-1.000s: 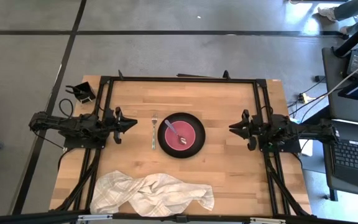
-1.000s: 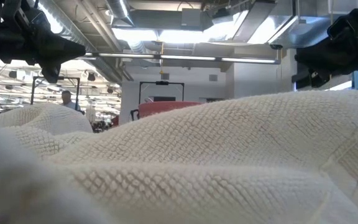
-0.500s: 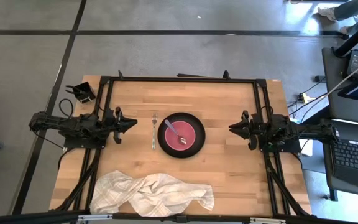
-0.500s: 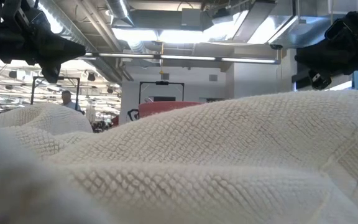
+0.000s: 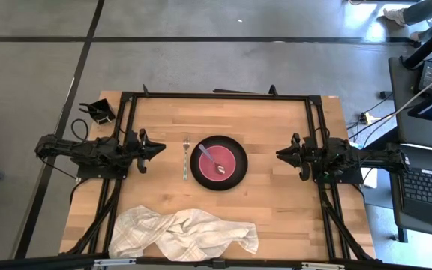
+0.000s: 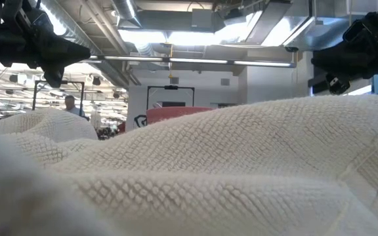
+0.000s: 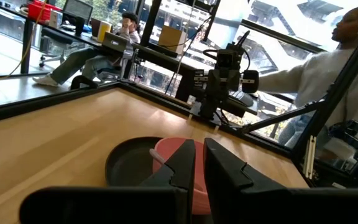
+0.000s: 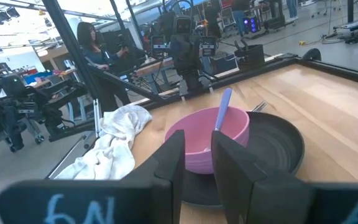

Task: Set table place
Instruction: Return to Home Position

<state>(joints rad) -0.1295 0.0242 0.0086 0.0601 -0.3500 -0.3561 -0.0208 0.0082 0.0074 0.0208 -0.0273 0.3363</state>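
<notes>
A large round black plate [image 5: 235, 174] lies at the table's middle, and a pink bowl [image 5: 219, 163] stands on it. A purple-handled spoon [image 5: 211, 157] leans in the bowl with its handle up, as the right wrist view [image 8: 222, 112] shows. A silver fork [image 5: 185, 158] lies flat on the wood just left of the plate. My left gripper [image 5: 161, 150] hangs shut and empty above the table, left of the fork. My right gripper [image 5: 279, 155] hangs right of the plate, empty, its fingers a little apart [image 8: 197, 155].
A crumpled white checked cloth [image 5: 190, 234] lies at the table's near edge and fills the low view [image 6: 241, 170]. A small black holder [image 5: 98, 112] stands on the far left corner. People and desks show beyond the table in the wrist views.
</notes>
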